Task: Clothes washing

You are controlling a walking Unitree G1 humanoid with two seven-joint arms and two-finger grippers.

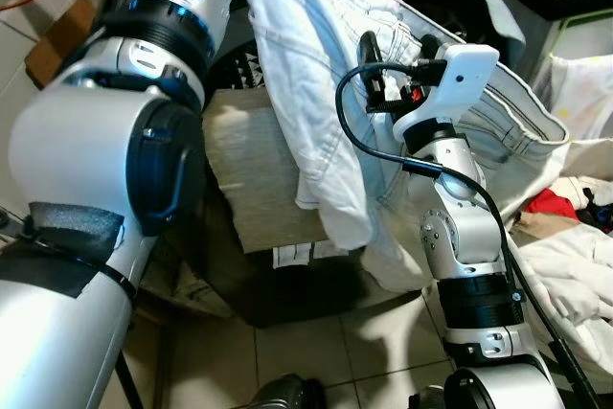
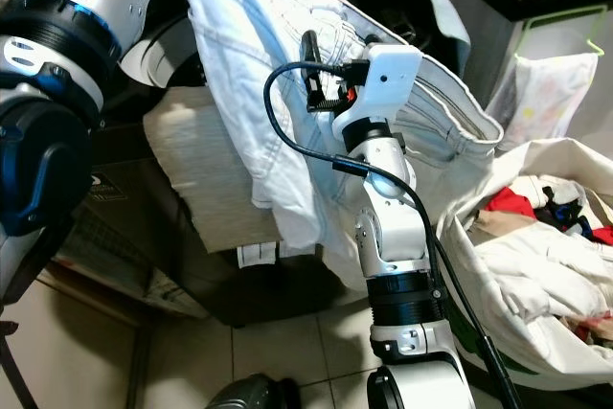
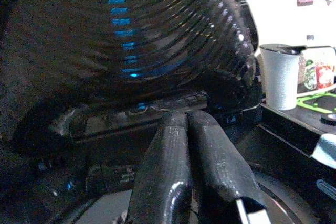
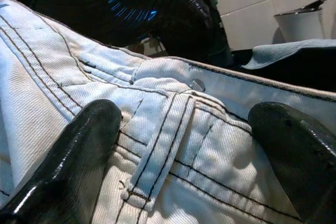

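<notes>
A: Item 1, right gripper (image 4: 184, 156). State?
B: Fingers spread wide, one each side of the waistband; nothing clamped. The pale jeans (image 1: 316, 93) are seen between the fingers, belt loop (image 4: 157, 156) and rivet (image 4: 198, 85) centred in the gap.

A: Item 2, left gripper (image 3: 194, 150)?
B: Fingers pressed together, no cloth seen between them. Raised near the washer's dark ribbed lid (image 3: 157, 35), w/ blue lights reflected. Whether the jeans are carried by that arm further back can't be told.

A: Jeans, location?
B: Draped from the top edge of the washer (image 1: 259, 189), legs hung down over the beige board at its front, waistband up by the right wrist (image 1: 460, 74).

A: Other stock?
B: Laundry bag (image 2: 536, 265) to the right, white and red garments (image 2: 536, 208) inside. Tiled floor (image 1: 316, 352) below.

A: Step in hand, as judged?
B: Jeans to be gripped at the waistband and fed into the drum. Advised: fingers to be closed over the thick seam by the belt loop, not thin fabric, so slippage is avoided. Cloth then to be lifted high enough that legs clear the rim. Cable (image 1: 354, 131) on the right forearm to be kept off the denim; snagging is the probable risk.
</notes>
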